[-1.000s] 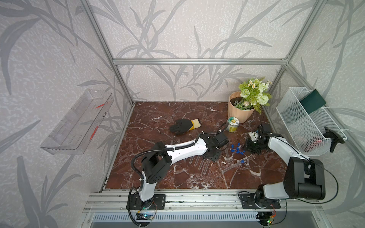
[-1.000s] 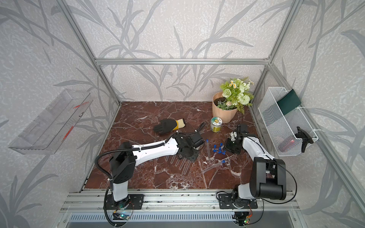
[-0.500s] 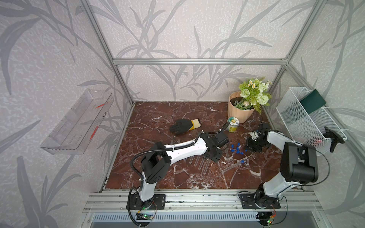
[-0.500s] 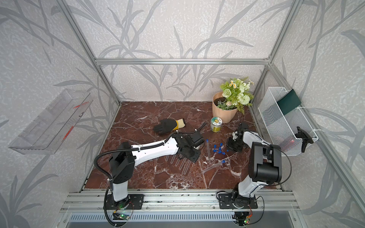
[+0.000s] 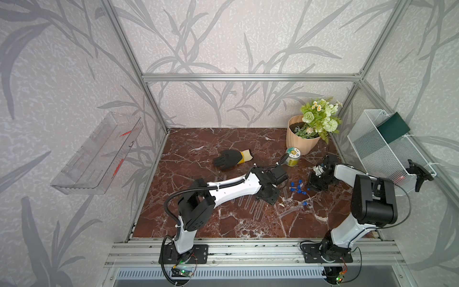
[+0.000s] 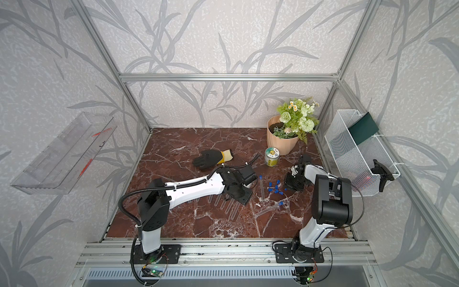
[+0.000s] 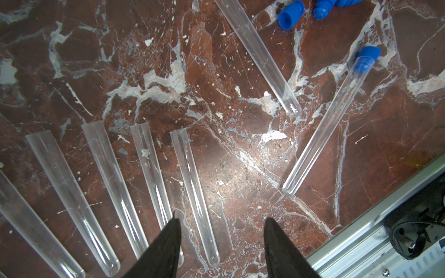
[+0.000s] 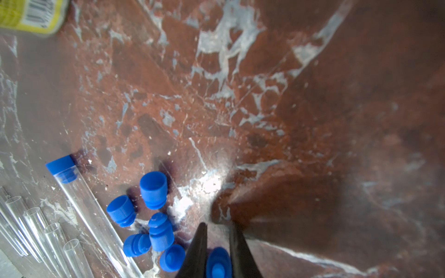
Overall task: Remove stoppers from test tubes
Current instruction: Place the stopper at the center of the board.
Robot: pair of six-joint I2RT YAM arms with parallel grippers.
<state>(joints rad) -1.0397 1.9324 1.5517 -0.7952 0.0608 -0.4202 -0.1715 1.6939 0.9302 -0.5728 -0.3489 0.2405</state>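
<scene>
While the left arm sits about where it was a second back, the right arm has swung its elbow in. That parks the right gripper (image 8: 218, 225) at the edge of the loose stoppers (image 8: 154, 190) on the marble tabletop (image 8: 313, 96). Its jaws are narrow with a blue stopper (image 8: 218, 261) between them, right beside the pile. Looks still pinched; could be just starting to let go.

Left gripper (image 7: 222, 218) is half spread and holds nothing. The bare tube (image 7: 192, 192) nearest it lies flat on the marble, rounded end between the jaws, last in the row of open test tubes (image 7: 106, 168).

Read: one more pull done, tube laid down, stopper headed for the pile.

Not finished:
- A diagonal capped tube (image 7: 325, 125) lies near the front rail (image 7: 361, 228), seated cap (image 7: 366, 57) still on.
- A second capped tube (image 8: 91, 211) lies beside the pile, second cap (image 8: 61, 166) on.

Next, likely: drop the stopper, then the left gripper fetches a capped tube. Clear tubes roll, so grab mid-body.
</scene>
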